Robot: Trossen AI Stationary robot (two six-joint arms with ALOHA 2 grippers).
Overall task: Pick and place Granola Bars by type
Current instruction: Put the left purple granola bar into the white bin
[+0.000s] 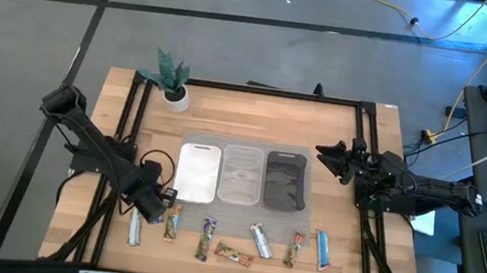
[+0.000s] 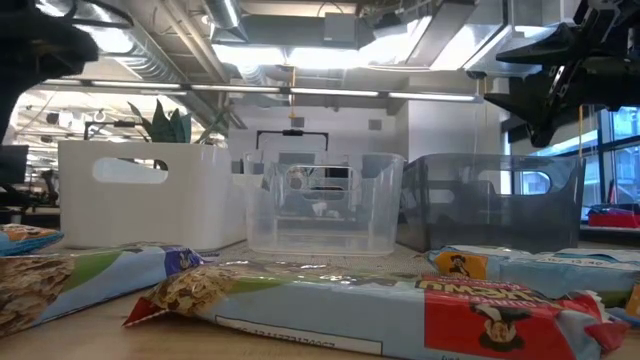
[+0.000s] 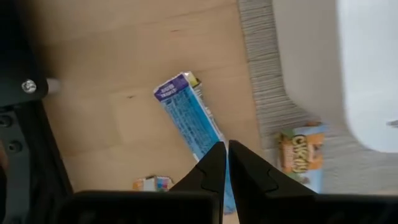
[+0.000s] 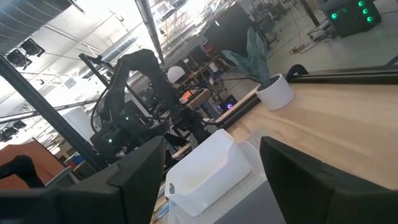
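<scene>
Wooden counter (image 1: pixel 256 110) carries three trays at centre and the Granola Bars (image 1: pixel 235 254) in a row toward six o'clock. Left tool (image 3: pixel 225 163), fingers nearly closed and empty, hovers over a blue bar (image 3: pixel 189 124). Right tool (image 1: pixel 328 157) waits open at three o'clock.

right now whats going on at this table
A two-arm robot is sorting granola bars into three trays. The left gripper is low over the bars at the front left, its fingers shut and bearing nothing, just above a blue-wrapped bar. The right gripper waits open, raised beside the dark tray. The white tray, clear tray and dark tray look empty from above, and the bars lie in a loose row along the table's front edge.
</scene>
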